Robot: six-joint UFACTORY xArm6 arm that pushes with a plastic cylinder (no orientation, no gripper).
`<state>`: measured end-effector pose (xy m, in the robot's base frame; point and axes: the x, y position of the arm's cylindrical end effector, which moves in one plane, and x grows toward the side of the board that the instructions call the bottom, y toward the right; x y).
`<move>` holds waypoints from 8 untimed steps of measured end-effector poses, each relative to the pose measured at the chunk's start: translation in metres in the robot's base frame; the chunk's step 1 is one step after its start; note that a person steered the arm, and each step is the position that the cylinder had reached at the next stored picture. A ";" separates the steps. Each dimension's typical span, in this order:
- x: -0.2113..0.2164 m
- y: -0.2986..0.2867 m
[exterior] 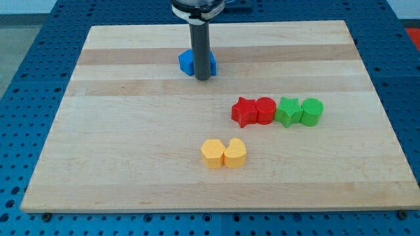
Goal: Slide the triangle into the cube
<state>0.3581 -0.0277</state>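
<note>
Blue plastic, small and rigid: the blue block sits near the view's top of the wooden surface, half hidden behind my tip, which stands in front of it; whether it is the triangle or the cube cannot be told. No claw is fitted, only the bare rod. Such a light, hard piece would likely skid and twist unless pushed through a flat face. Open board lies left and below; a red pair, green pair and yellow pair sit well apart.
</note>
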 end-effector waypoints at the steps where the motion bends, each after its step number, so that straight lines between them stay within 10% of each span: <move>1: 0.000 0.018; 8: -0.014 0.028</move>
<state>0.3445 0.0007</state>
